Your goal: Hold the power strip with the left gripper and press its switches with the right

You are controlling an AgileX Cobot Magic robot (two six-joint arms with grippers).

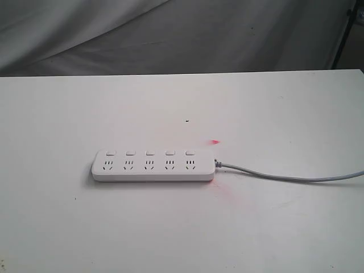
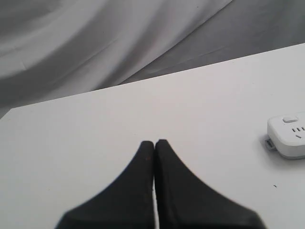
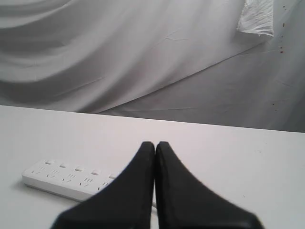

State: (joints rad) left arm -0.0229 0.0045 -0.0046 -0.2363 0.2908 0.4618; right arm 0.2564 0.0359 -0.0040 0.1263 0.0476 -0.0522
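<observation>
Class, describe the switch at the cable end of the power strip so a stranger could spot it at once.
On the white table lies a long white power strip. Five small square switches run along it in a row. Pick the end switch nearest the grey cable.

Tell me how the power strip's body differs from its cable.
The power strip is white; the cable is grey. The power strip is a broad straight bar; the cable is thin and curves. The power strip carries sockets and switches; the cable is plain. Both lie on the table.
</observation>
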